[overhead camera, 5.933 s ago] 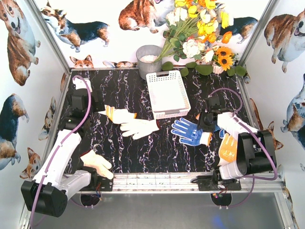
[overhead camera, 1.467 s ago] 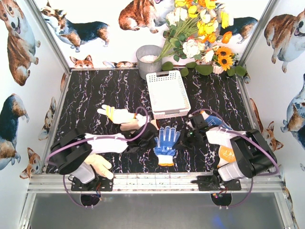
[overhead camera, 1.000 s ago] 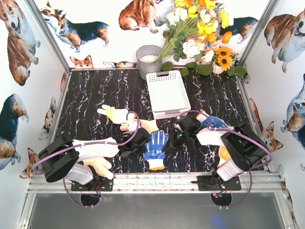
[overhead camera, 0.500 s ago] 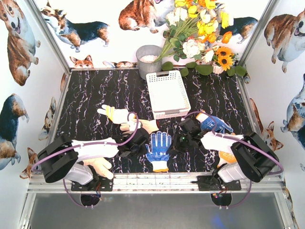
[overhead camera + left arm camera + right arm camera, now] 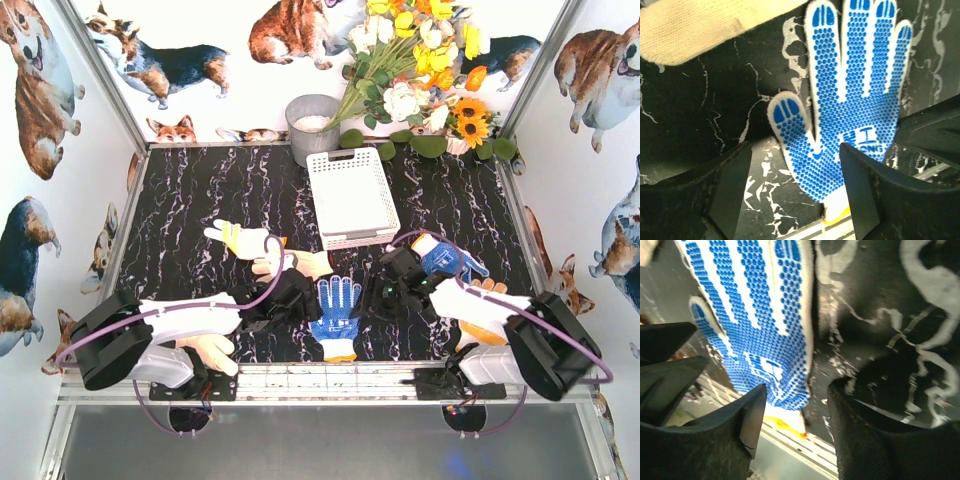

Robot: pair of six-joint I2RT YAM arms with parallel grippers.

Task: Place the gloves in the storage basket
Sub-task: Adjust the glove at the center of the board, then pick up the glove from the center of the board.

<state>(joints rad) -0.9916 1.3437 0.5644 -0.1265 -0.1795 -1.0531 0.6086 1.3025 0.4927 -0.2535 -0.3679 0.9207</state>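
Note:
A blue dotted glove [image 5: 335,315] lies flat, palm up, near the table's front edge, its yellow cuff toward me. My left gripper [image 5: 303,300] stands open at its left edge and my right gripper [image 5: 379,297] open at its right edge. In the left wrist view the glove [image 5: 850,100] fills the middle, with its cuff end between the open jaws of my left gripper [image 5: 795,195]. In the right wrist view the glove [image 5: 760,315] reaches down to the gap of my right gripper [image 5: 797,425]. Neither gripper holds anything. The white storage basket [image 5: 317,200] stands behind.
Another blue dotted glove [image 5: 447,258] lies right of the basket. White gloves [image 5: 250,243] lie at mid left, and a cream one [image 5: 205,350] by the left arm's base. A grey bucket [image 5: 312,125] and flowers [image 5: 420,70] stand at the back wall.
Both grippers were shut on the blue dotted glove's edges and have opened. The glove now lies flat on the table between them.

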